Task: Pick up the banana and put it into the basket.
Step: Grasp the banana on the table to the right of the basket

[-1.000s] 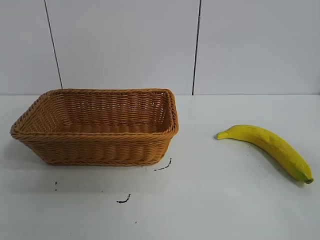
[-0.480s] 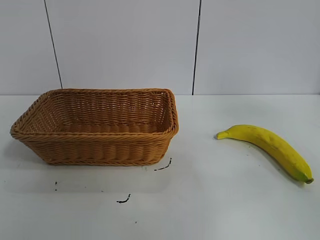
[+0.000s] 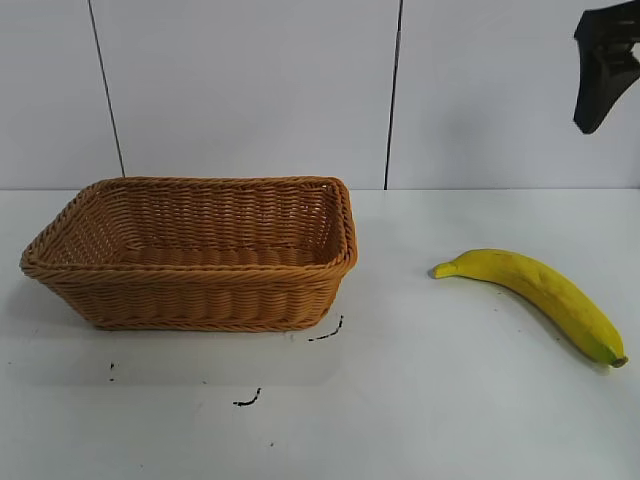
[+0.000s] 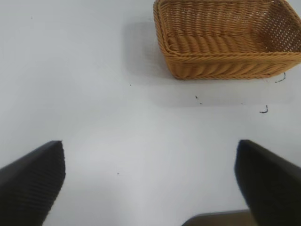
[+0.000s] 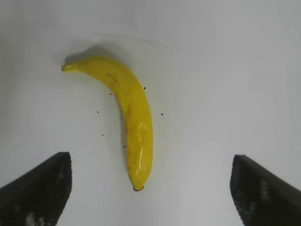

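The yellow banana (image 3: 535, 295) lies on the white table at the right, its stem pointing toward the basket; it also shows in the right wrist view (image 5: 127, 115). The light-brown wicker basket (image 3: 190, 300) stands at the left, with nothing in it; it also shows in the left wrist view (image 4: 225, 68). My right gripper (image 5: 150, 188) is open and empty, high above the banana, with its dark tip between the jaws in view. Part of it shows at the top right of the exterior view (image 3: 605, 65). My left gripper (image 4: 150, 183) is open and empty over bare table, well away from the basket.
Small black marks (image 3: 325, 333) lie on the table in front of the basket. A white panelled wall stands behind the table.
The right gripper has come into the exterior view at the top right. The banana and the basket have not moved.
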### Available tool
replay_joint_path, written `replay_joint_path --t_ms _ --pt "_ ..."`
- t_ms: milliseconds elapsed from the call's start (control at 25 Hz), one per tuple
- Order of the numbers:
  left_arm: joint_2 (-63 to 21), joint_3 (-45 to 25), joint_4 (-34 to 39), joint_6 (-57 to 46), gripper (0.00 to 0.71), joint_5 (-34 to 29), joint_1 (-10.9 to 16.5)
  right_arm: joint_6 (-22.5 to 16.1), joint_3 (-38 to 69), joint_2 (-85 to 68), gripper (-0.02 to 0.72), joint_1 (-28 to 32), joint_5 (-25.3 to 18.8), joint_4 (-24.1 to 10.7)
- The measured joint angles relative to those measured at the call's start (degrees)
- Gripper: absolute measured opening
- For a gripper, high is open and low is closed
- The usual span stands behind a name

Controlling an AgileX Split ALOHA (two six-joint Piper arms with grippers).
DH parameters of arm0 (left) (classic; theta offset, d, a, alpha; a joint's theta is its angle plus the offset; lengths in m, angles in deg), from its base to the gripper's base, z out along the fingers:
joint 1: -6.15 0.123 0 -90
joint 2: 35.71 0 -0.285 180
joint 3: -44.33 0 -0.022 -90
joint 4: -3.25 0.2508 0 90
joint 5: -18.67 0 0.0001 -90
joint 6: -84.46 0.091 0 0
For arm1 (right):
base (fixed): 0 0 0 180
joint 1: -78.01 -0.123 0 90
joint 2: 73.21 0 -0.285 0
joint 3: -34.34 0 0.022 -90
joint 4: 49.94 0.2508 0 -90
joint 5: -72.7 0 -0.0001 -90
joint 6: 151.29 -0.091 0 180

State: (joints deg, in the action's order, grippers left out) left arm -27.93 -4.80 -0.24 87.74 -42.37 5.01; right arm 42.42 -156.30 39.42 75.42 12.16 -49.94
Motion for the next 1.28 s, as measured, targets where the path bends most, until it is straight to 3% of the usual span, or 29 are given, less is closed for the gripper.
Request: replay_joint_path --t_ms 160,280,680,1000,1280 --pt "0.0 0.0 0.0 0.0 0.695 0.0 0.0 4.3 0.0 0.3 0.656 -2.1 0.0 -0.4" --pt "0.0 0.0 0.0 0.0 0.695 0.0 0.0 5.5 0.0 0.3 0.656 -2.9 0.0 -0.4" --pt "0.0 0.0 0.0 0.0 0.695 0.0 0.0 5.2 1.3 6.7 0.656 -2.9 0.9 -1.4" --pt "0.0 0.0 0.0 0.0 0.695 0.0 0.0 3.4 1.3 15.2 0.656 -2.9 7.6 -1.4" --pt "0.0 0.0 0.0 0.0 0.695 0.0 0.0 1.3 1.3 21.4 0.656 -2.9 10.7 -1.4"
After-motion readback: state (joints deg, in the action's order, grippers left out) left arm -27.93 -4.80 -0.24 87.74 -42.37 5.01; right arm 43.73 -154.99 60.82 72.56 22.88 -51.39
